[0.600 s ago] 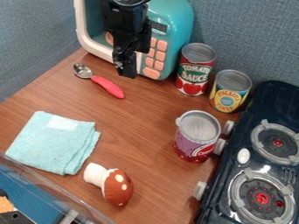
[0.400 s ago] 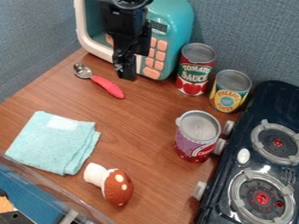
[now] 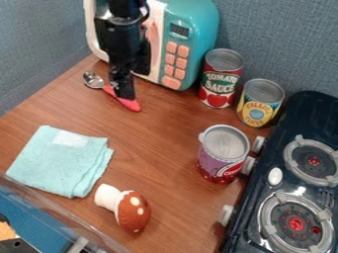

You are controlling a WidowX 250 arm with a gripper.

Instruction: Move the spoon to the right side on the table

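The black gripper (image 3: 124,95) hangs down over the pink handle of the spoon (image 3: 111,92), in front of the toy microwave (image 3: 203,39); whether it is open or closed cannot be told from this angle, nor whether it touches the handle. The spoon lies on the wooden table (image 3: 165,158), slanting under the gripper's tip – its metal bowl pokes out toward the upper left of the view, the handle's end toward the lower right. The gripper hides part of the handle between them.

Below the spoon in the view lie a folded light-blue cloth (image 3: 59,160) and a toy mushroom (image 3: 125,207). Three cans – one red (image 3: 221,81), one yellow (image 3: 259,104), one purple and red (image 3: 223,153) – stand between the spoon and the dark toy stove (image 3: 274,143)
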